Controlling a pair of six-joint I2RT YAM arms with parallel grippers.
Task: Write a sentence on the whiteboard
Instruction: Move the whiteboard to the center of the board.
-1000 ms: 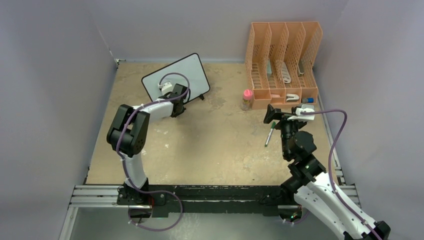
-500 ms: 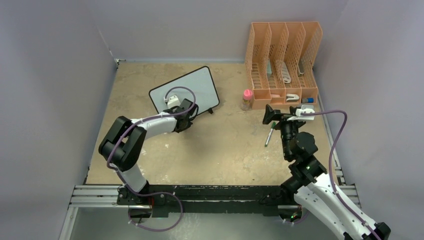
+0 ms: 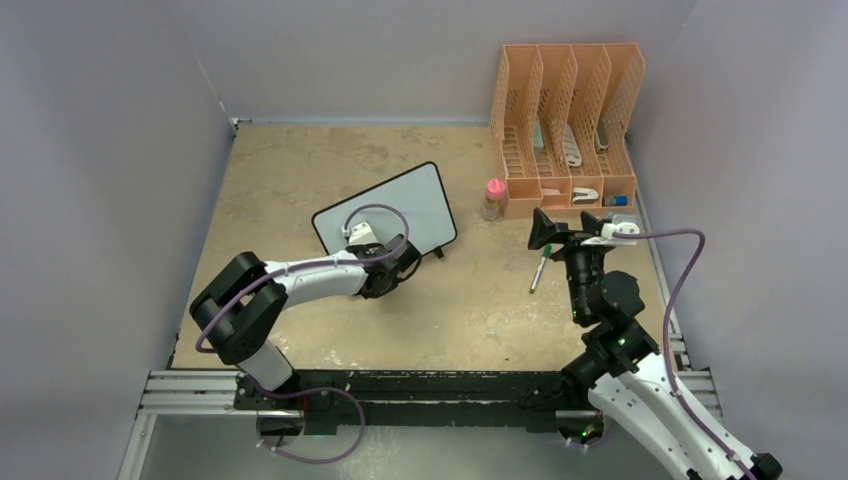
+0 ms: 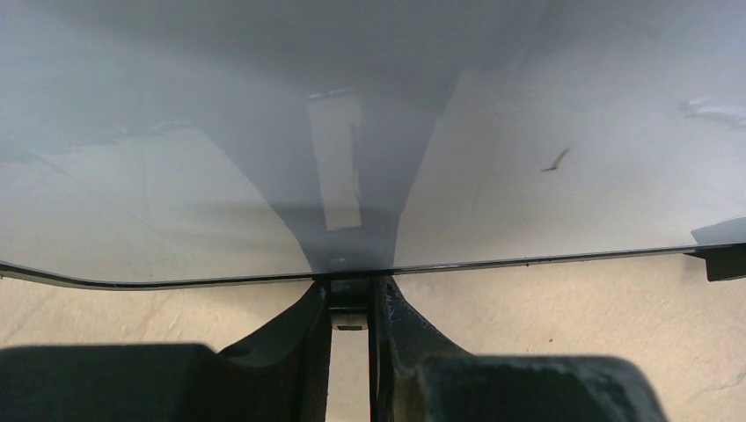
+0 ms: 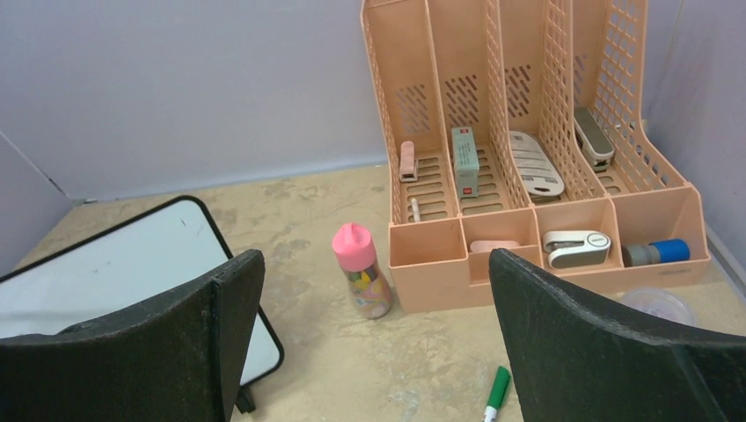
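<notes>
The small rectangular whiteboard (image 3: 400, 200) with its thin black frame sits left of the table's middle. It is tilted back with its face up, and one little black foot (image 3: 440, 253) shows at its near right corner. Its face is blank apart from a faint speck, so no sentence is on it yet.

Your left gripper (image 4: 350, 299) is clamped on the middle of the board's near long edge, fingers pinching the frame. Expect the board to be light and stiff, with a glossy face that gives no purchase, so the frame is the place to hold. Pinched at one point only, it will likely pivot or skid under pen pressure, so hold it firmly while you write.

Your right gripper (image 3: 567, 225) hangs spread wide and empty, to the right of the board. The green marker with a white barrel (image 3: 539, 268) lies on the tan tabletop (image 3: 300, 170) just below and in front of those fingers.

Farther off stand a small clear bottle with a pink cap (image 3: 492, 198) and, at the far right, a peach plastic lattice desk organiser (image 3: 565, 130) holding small office items. Neither blocks the path from marker to board, but the bottle stands near the board's far right corner, so mind it.
</notes>
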